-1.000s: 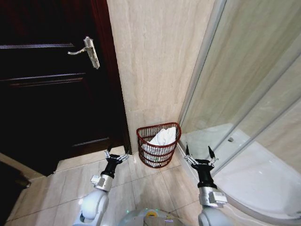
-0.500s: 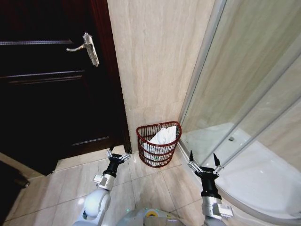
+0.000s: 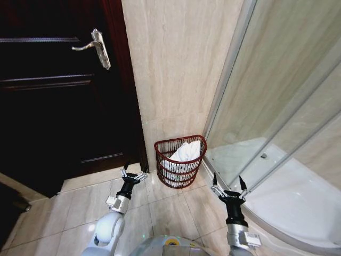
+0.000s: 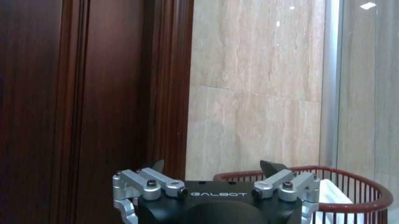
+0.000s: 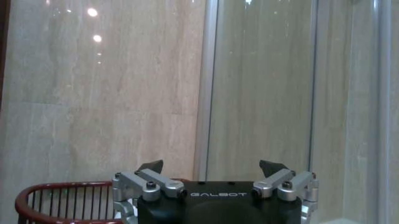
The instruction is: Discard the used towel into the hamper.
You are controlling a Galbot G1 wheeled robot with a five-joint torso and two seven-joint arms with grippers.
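My left pincer (image 3: 131,175) is hanging low over the tiled floor (image 3: 80,205), fingers spread wide and gripping nothing, just beside the hamper (image 3: 180,162) on its door side; in my left wrist view the pincer (image 4: 215,168) is showing both tips apart with the hamper's red rim (image 4: 367,186) close ahead. My right pincer (image 3: 228,184) is hovering on the hamper's other side, near the shower enclosure's curved base (image 3: 287,205), its two fingers likewise splayed wide and empty; in my right wrist view this pincer (image 5: 212,166) is pointing at the wall, with the hamper's rim (image 5: 37,192) off to one side. The hamper is sitting on the floor in the corner where the beige tiled wall (image 3: 176,69) is meeting the glass shower panel (image 3: 277,80), touching or nearly touching the wall. A white towel (image 3: 186,152) is lying bunched inside it, rising to about rim height. The dark wooden door (image 3: 53,106) with its metal lever handle (image 3: 95,46) is standing beyond my left arm.
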